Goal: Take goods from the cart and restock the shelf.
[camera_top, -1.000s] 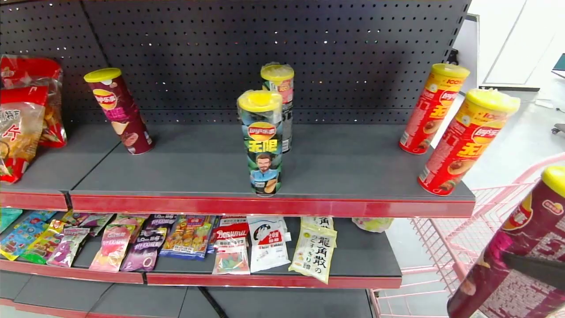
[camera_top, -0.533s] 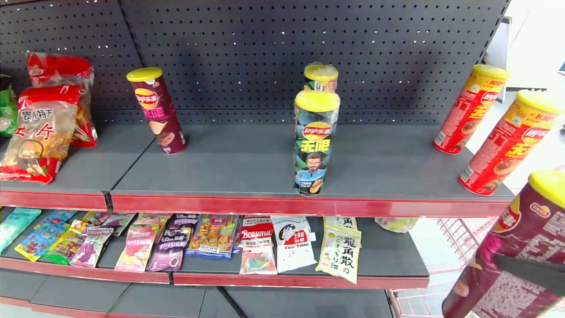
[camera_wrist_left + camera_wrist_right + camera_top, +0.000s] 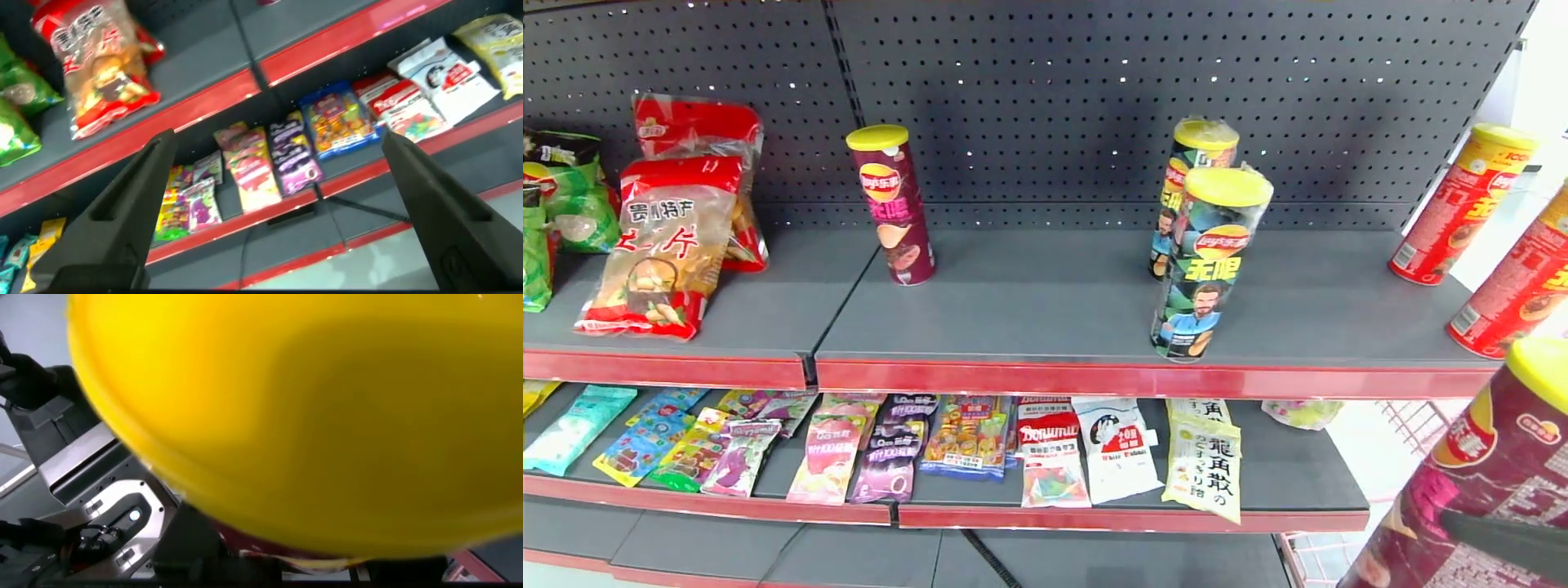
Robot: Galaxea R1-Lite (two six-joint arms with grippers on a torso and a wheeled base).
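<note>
Facing shelf [image 3: 1094, 380]: upper deck stocked with snack bags [image 3: 662, 237] at left, one maroon tube [image 3: 892, 204] standing mid-left, two green tubes [image 3: 1209, 261] one behind the other right of centre, two red tubes [image 3: 1458, 208] at the right end; lower deck lined with flat sachets [image 3: 980, 445]. Clamping can [image 3: 1486, 474], maroon with yellow lid [image 3: 310, 416], tilted, in right gripper [image 3: 1503, 535] at lower right of head view, off the shelf and below the red tubes. Showing left gripper [image 3: 274, 147] spread wide, nothing between fingers [image 3: 122, 212], aimed toward the sachets.
</note>
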